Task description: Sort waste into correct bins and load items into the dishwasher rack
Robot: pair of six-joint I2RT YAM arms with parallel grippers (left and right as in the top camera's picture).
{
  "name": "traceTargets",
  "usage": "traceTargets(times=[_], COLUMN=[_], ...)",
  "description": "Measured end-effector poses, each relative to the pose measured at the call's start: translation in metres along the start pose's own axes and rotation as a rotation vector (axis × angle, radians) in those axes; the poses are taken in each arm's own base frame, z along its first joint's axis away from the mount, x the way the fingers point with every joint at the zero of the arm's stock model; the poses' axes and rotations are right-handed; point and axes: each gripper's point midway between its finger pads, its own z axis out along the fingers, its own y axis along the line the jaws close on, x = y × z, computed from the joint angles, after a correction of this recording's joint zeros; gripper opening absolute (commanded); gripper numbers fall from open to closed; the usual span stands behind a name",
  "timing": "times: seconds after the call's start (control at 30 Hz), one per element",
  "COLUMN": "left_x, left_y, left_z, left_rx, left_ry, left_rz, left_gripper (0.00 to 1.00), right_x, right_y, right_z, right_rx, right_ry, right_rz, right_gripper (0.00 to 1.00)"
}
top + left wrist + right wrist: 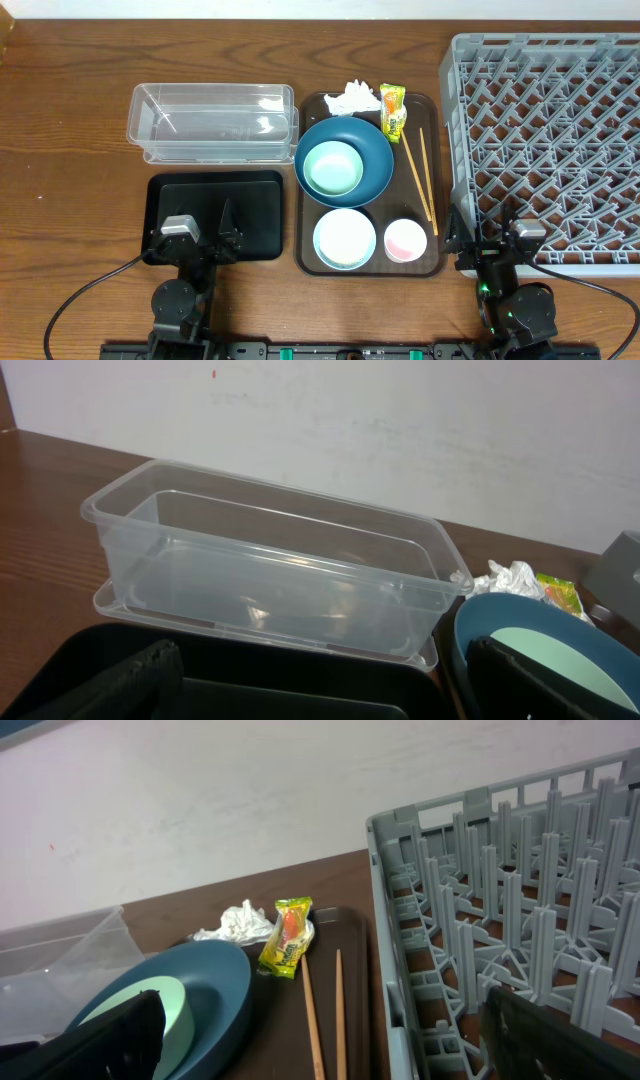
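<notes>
White crumpled tissue (349, 97) lies at the brown tray's (311, 262) far edge, beside the snack wrapper (392, 108), whose long axis runs front-to-back. Both the left gripper (203, 236) and the right gripper (497, 240) stand released and empty at the near tabletop edge; the right seems slightly nearer.

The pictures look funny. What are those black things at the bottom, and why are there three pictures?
They are two robot arms at a table. The big picture looks down from above. The left gripper hangs over a black tray, and the right gripper sits at the edge of the grey rack. Both are open and hold nothing.

The other two pictures come from small cameras on the robot's wrists, so they look low across the table. The left one sees the clear tub. The right one sees the wrapper, tissue and chopsticks.

On the brown tray are a blue bowl with a green bowl inside, a white bowl and a cup.
</notes>
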Motion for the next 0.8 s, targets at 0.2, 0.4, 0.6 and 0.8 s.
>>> traceTargets(times=[0.2,0.4,0.6,0.8], left_x=[0.006,0.007,0.007,0.007], left_y=[-0.011,-0.011,-0.011,-0.011], left_z=[0.000,0.000,0.000,0.000], left_rx=[0.043,0.043,0.044,0.044], left_ry=[0.029,0.030,0.029,0.030], left_rz=[0.008,0.008,0.007,0.007], left_gripper=[0.93,0.93,0.93,0.93], right_x=[0.000,0.000,0.000,0.000], right_y=[0.000,0.000,0.000,0.000], right_z=[0.000,0.000,0.000,0.000], right_rx=[0.000,0.000,0.000,0.000], right_ry=[0.000,0.000,0.000,0.000], right_rz=[0.000,0.000,0.000,0.000], right_gripper=[0.99,0.99,0.99,0.99])
